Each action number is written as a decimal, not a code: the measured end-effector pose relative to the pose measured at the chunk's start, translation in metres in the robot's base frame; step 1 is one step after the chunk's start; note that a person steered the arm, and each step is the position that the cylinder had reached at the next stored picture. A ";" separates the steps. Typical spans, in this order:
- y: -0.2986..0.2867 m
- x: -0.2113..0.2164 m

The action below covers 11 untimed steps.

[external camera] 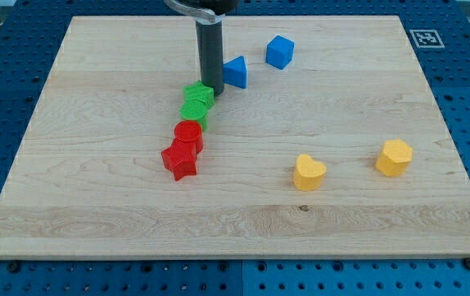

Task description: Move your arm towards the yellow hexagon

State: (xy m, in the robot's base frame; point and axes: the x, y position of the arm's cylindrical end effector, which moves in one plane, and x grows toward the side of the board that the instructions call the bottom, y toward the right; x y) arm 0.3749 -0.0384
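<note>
Yellow hexagon [393, 157]: one small block, plain yellow, six-sided in outline with a flat top face and short vertical walls. Upright, resting flat on the pale wooden surface [366, 82]. Position: the view's right half, below mid-height, near the surface's right edge but clear of it. Nearest neighbour: a yellow heart-shaped block [309, 173], just to the view's left and slightly lower, with a gap between the two. Nothing touches the hexagon. My tip [212, 90] stands well apart from it, toward the view's upper left, beside the green blocks [196, 104].
</note>
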 end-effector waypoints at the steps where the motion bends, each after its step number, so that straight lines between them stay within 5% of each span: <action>1: 0.000 0.000; 7: 0.171 0.080; 11: 0.261 0.097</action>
